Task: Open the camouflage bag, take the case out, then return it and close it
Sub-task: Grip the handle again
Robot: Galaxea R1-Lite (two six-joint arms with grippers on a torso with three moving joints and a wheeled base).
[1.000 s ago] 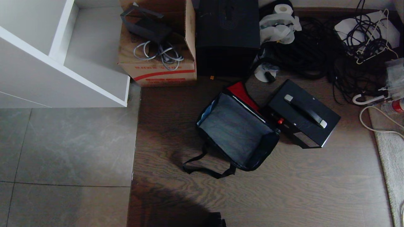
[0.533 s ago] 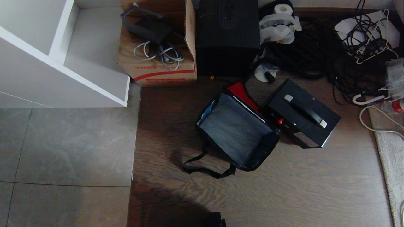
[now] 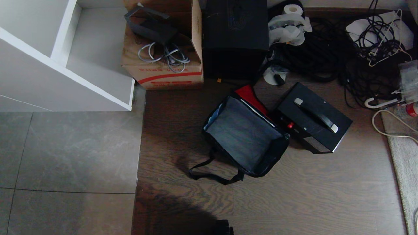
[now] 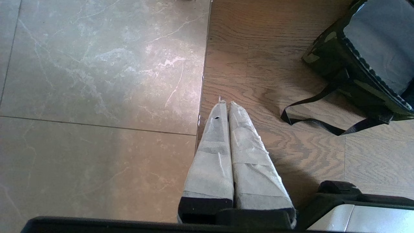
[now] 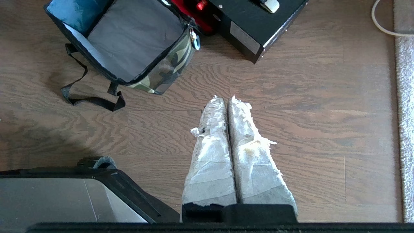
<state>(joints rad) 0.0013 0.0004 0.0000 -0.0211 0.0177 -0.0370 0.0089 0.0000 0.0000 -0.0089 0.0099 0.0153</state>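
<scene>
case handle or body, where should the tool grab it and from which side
Probably the handle: a flat black bar on the case top, raised on pale end mounts, so fingers could close across it. Come straight down from above, jaws across the bar near its middle. The body looks wide and smooth, and its left side sits close against the bag, leaving little room there.

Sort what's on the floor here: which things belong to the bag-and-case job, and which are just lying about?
Job:
camouflage bag, open and empty
case, on the floor beside it

Lying about:
cardboard carton
plain black box
paper roll
cable tangle
white shelf
</scene>
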